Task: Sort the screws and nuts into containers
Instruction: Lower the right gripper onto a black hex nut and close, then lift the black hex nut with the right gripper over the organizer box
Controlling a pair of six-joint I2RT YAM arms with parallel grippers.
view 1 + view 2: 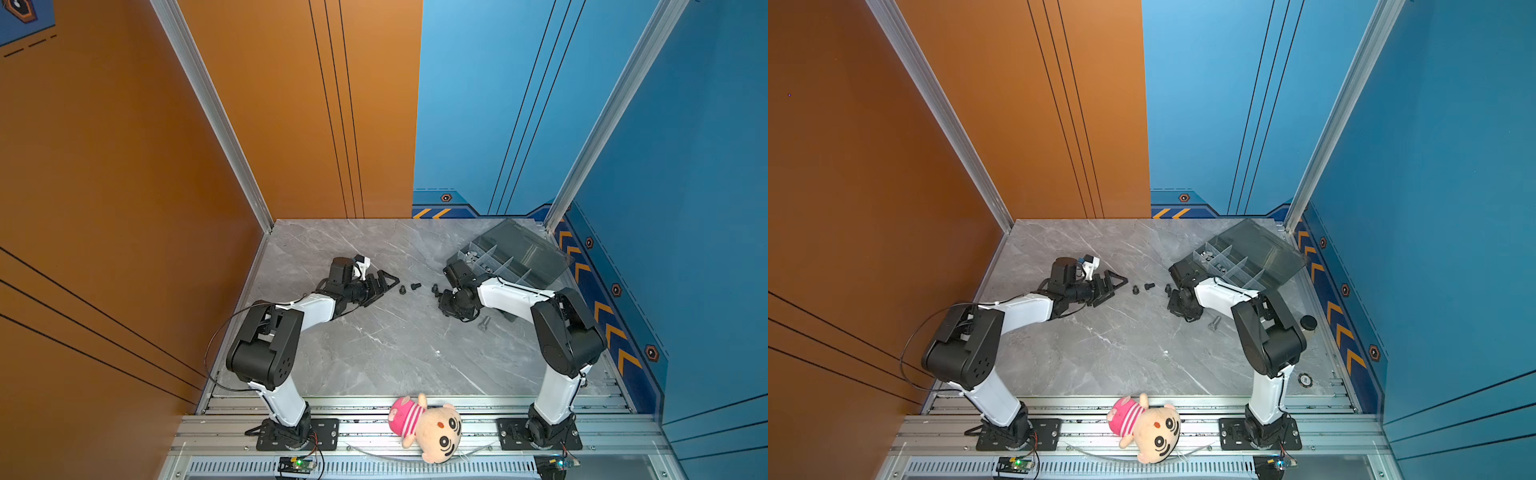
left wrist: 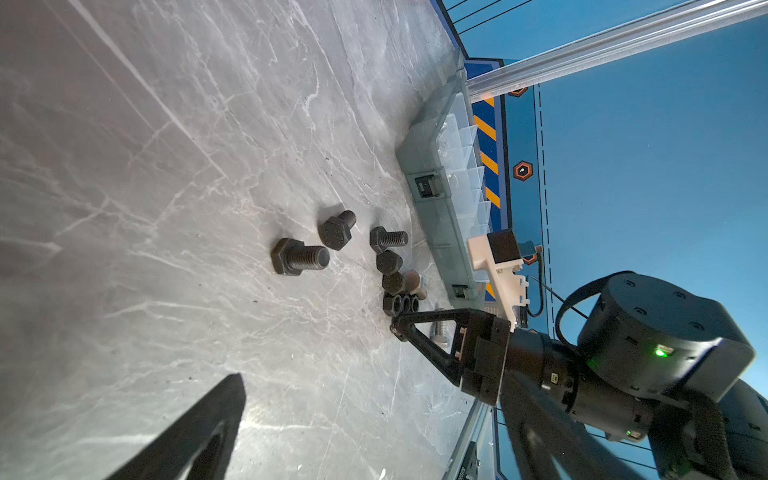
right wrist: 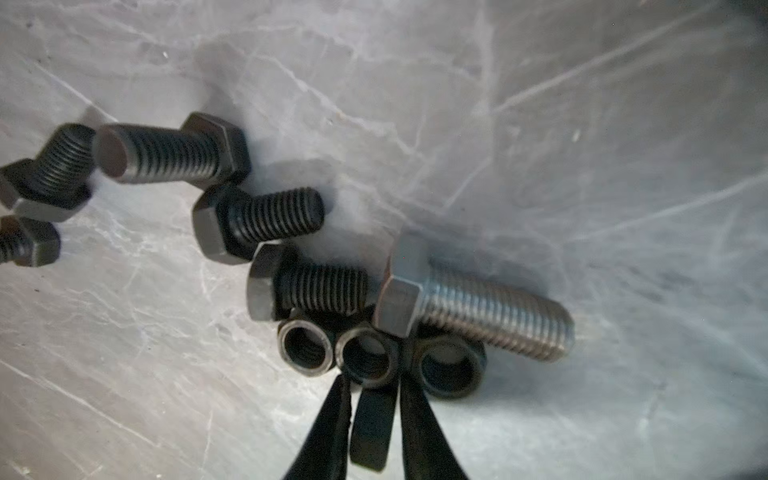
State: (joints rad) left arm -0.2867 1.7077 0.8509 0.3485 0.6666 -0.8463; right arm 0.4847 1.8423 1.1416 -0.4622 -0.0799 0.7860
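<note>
Three dark nuts (image 3: pixel 451 365) lie in a row on the marble top. My right gripper (image 3: pixel 371 380) points down, its fingers closing on the sides of a fourth nut in front of the middle one (image 3: pixel 368 357). Right behind the nuts lie a large silver screw (image 3: pixel 478 303) and several black hex screws (image 3: pixel 257 222). In both top views two black screws (image 1: pixel 409 287) lie between the grippers. My left gripper (image 1: pixel 382 289) rests open and empty to their left. The open grey organizer with the containers (image 1: pixel 498 270) stands at the back right. A silver screw (image 1: pixel 484 322) lies by my right wrist.
The organizer's lid (image 1: pixel 528 249) lies open towards the blue wall. A black-capped jar (image 1: pixel 1308 324) stands behind my right arm's elbow. A plush doll (image 1: pixel 428 424) lies on the front rail. Side walls close in the table left and right.
</note>
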